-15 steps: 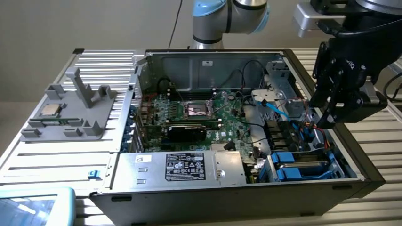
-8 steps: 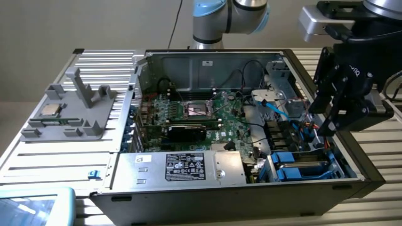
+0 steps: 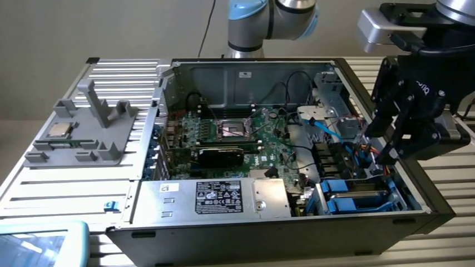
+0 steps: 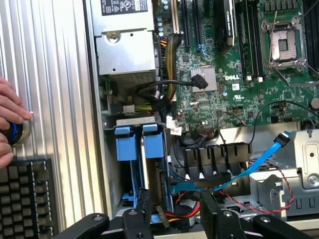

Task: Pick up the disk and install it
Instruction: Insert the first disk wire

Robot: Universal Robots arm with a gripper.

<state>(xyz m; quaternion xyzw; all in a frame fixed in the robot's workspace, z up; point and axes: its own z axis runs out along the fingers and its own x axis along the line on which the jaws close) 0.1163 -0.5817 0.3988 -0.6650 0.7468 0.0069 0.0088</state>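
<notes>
One gripper [image 3: 384, 146] hangs over one open computer case [image 3: 245, 72]. Its two fingers [image 4: 142, 211] are set wide apart and hold nothing. One disk [image 4: 152, 174] sits in the drive bay at the case corner, with two blue tabs [image 4: 124, 144] at its end. One finger is just beside it. One hand [image 4: 7, 119] lies on the ribbed table [image 4: 60, 99] near one keyboard [image 4: 25, 199].

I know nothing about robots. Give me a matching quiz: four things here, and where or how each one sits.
1. disk
2. CPU chip
3. silver box
4. gripper

A. on the grey holder, outside the case
B. open, close to the disk
C. blue-framed, in the case's corner
D. black label on top, inside the case

Pairs: 1-C, 2-A, 3-D, 4-B
</notes>
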